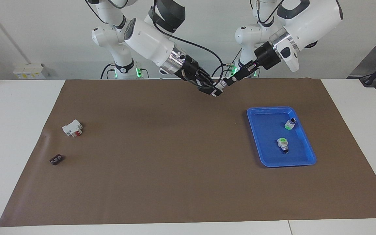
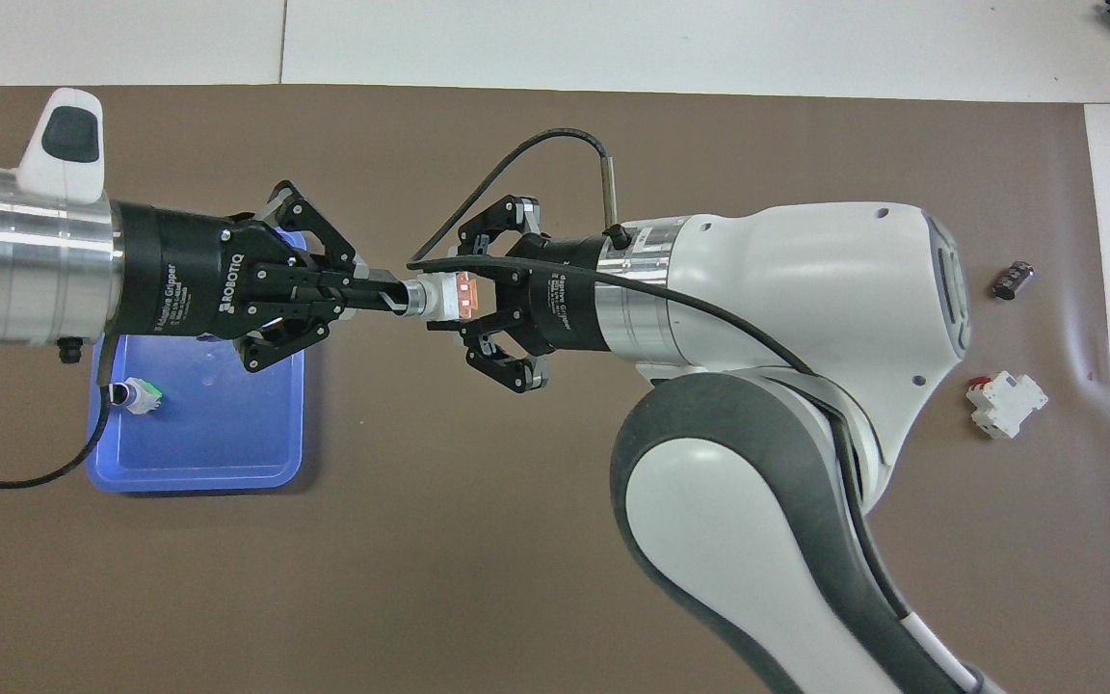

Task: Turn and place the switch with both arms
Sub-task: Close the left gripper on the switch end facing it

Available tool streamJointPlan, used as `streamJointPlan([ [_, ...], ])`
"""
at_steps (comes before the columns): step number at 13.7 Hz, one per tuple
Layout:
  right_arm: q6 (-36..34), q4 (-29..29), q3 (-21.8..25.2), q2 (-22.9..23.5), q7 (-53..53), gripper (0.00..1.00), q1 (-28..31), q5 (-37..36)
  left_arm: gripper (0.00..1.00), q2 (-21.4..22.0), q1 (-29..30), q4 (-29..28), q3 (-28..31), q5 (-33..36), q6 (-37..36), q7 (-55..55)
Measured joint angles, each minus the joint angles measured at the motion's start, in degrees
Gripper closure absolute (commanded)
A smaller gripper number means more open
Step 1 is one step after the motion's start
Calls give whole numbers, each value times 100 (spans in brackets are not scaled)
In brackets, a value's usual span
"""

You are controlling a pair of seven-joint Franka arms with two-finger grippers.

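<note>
The switch (image 2: pixel 444 297) is held in the air between both grippers, over the brown mat's middle near the robots' edge. Its white body shows an orange face upward, and its silvery cylindrical end points toward the left arm. My left gripper (image 2: pixel 377 292) is shut on that cylindrical end. My right gripper (image 2: pixel 454 299) is shut around the white body. In the facing view the switch (image 1: pixel 219 86) sits where the left gripper (image 1: pixel 227 81) and the right gripper (image 1: pixel 214 90) meet.
A blue tray (image 1: pixel 266 160) lies toward the left arm's end and holds two more switches (image 1: pixel 290 123) (image 1: pixel 283 144). A white-and-red block (image 1: pixel 72 128) and a small black piece (image 1: pixel 56 159) lie toward the right arm's end.
</note>
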State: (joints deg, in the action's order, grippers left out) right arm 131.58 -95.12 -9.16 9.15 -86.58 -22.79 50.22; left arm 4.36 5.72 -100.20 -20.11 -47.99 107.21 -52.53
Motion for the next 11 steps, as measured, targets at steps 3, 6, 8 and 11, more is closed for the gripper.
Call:
streamJointPlan([
  [3, -16, -40, 15, -38, 0, 100, 9, -3, 100, 0, -35, 0, 2, 6, 6, -626],
  [6, -19, -64, 25, -69, 0, 100, 39, -4, 100, 1, -102, -2, 16, 24, 69, -1867],
  [8, -19, -79, 25, -89, 0, 100, 57, -4, 100, 1, -130, -2, 17, 25, 95, -2513],
  [11, -18, -83, 26, -94, 0, 100, 68, -4, 100, 1, -150, -6, 23, 25, 107, -3385],
])
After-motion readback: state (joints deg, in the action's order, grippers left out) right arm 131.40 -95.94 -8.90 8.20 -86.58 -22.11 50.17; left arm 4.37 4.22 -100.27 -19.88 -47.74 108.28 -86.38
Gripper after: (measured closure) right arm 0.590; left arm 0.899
